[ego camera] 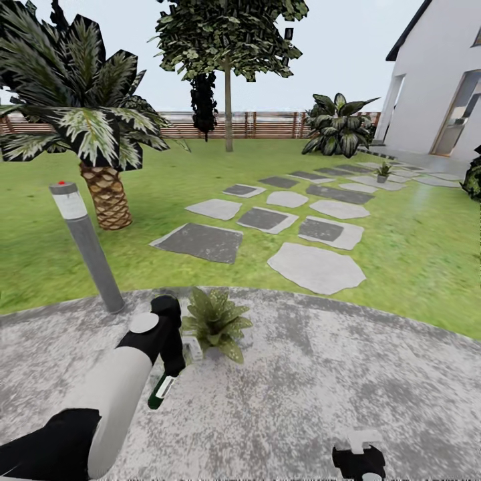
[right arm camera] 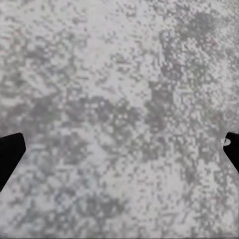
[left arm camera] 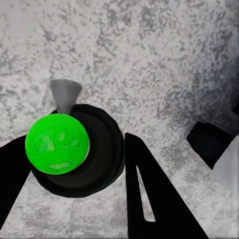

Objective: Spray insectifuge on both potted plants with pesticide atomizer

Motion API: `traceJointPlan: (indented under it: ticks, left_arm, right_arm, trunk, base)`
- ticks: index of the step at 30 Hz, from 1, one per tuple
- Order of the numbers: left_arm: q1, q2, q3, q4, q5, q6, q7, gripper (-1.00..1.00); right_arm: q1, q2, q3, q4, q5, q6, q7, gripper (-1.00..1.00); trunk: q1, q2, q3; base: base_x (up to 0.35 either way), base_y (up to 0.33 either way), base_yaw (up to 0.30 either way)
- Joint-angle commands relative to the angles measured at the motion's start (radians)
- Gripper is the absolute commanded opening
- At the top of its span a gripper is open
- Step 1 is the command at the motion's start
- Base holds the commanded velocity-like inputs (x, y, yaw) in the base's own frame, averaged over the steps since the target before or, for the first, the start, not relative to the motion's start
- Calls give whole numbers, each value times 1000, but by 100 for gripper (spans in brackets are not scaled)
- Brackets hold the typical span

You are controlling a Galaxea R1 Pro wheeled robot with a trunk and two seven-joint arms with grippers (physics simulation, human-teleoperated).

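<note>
**Atomizer in hand beside the first plant**

While the left gripper (ego camera: 175, 364) hangs low over the round gravel patio (ego camera: 321, 381), it carries the pesticide atomizer (ego camera: 161, 391), a slim dark green bottle with a white label that slants down below the wrist. In the left wrist view the bottle is seen end-on as a bright green disc inside a dark round form (left arm camera: 74, 152), sitting between the two black fingers (left arm camera: 149, 194), which look closed against it; exact contact on the far side is hard to read. A small white part just beside the near potted plant (ego camera: 215, 322) may be the trigger head, but I cannot tell for sure.

That near plant, a low rosette of pointed leaves, stands on the patio's edge right next to the left gripper. The second potted plant (ego camera: 383, 172) sits far off among the stepping stones (ego camera: 315, 267) toward the house (ego camera: 434, 80). A grey post lamp (ego camera: 87, 244) stands at the patio rim, to the left arm's outer side, with a palm (ego camera: 100, 147) behind it.

The right gripper (ego camera: 359, 449) idles low in the head view; its wrist view shows dark fingertips (right arm camera: 10, 154) at opposite edges over bare gravel, so it is spread and holding nothing.

The pickup appears done, and the spraying of the first plant seems to be the step in hand. The next move likely calls for aiming the nozzle across the whole rosette, then travelling along the stones to the far plant.
</note>
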Motion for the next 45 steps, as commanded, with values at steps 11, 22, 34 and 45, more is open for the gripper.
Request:
traceJointPlan:
  ticks: [11, 22, 34, 45]
  left_arm:
    - [241, 57, 131, 4, 387, -344, 231, -100]
    - [256, 114, 133, 5, 568, -532, 249, -100]
    - [255, 107, 124, 5, 559, -535, 249, -100]
    - [255, 55, 76, 5, 558, -537, 301, -100]
  right_arm:
    - [-2, -58, 99, -269, 181, 4, 517, 100]
    - [-11, -73, 94, -600, 368, 42, 1055, 100]
    - [-11, -58, 98, -654, 366, 46, 1067, -100]
    - [-14, 11, 101, -701, 367, 46, 1112, -100]
  trunk:
    - [-1, 0, -1]
    - [-1, 0, -1]
    - [-1, 0, -1]
    - [-1, 0, -1]
  base:
    - [-15, 0, 0]
    - [0, 0, 0]
    - [0, 0, 0]
    - [0, 0, 0]
